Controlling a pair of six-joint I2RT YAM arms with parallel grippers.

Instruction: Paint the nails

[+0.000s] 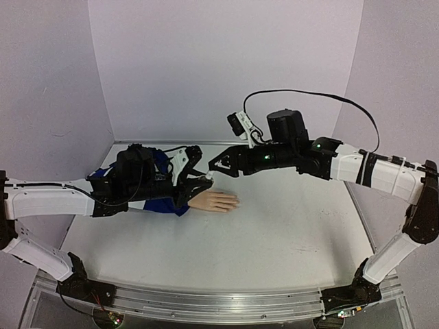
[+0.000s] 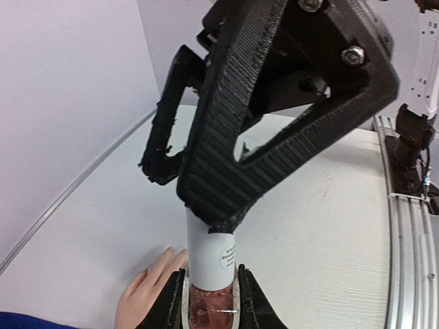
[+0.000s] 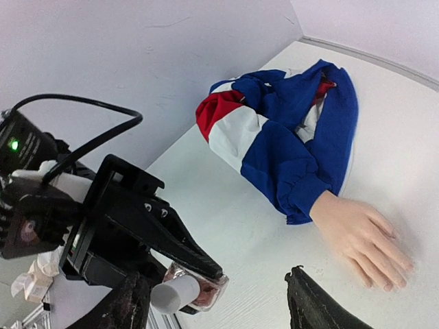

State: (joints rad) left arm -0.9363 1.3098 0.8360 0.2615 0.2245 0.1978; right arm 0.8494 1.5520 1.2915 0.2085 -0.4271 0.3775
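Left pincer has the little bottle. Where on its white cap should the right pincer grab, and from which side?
Take the white cap on its round side wall, fingers on opposite sides. Come end-on, along the cap's axis, from the end away from the left pincer, which clamps the bottle by its pink body. The cap sticks out free towards the open right pincer.

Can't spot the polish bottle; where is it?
The bottle sits in the left gripper, left of centre in the top view, close by the mannequin hand.
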